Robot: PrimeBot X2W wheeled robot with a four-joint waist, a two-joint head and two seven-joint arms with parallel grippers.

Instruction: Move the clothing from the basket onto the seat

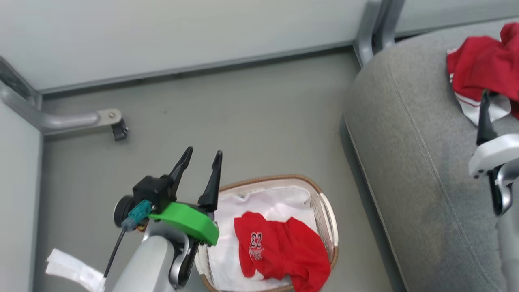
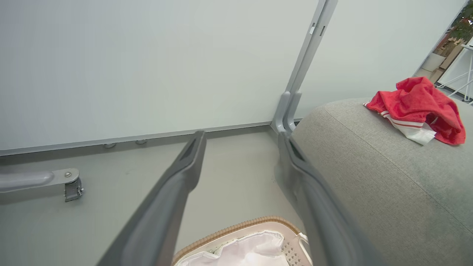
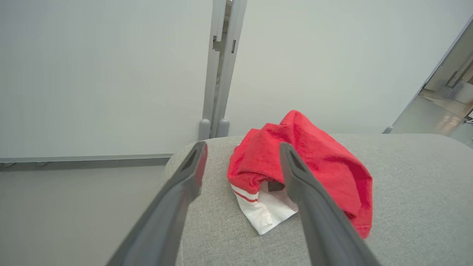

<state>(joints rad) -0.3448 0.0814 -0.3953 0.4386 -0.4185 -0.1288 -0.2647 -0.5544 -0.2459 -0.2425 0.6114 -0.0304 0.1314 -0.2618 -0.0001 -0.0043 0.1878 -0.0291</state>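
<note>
A bright red soft garment with white striped trim [image 3: 325, 166] lies crumpled on the large grey woven sofa seat [image 3: 406, 207], upper right of our head view; our right pincer [image 3: 242, 145] stands apart, empty, before it. A second red garment [image 1: 284, 247] (numbered 23) lies in the oval white brown-rimmed plastic basket [image 1: 324, 215], lower centre; our left pincer [image 1: 204, 152] is apart too.

From the basket [image 1: 275, 179], bare floor [image 1: 251, 121] lies open toward 12 o'clock, up to the wall [image 1: 182, 32]. The seat [image 1: 405, 162] walls off 3 o'clock; a metal foot [image 1: 81, 119] stands at 10 o'clock.
</note>
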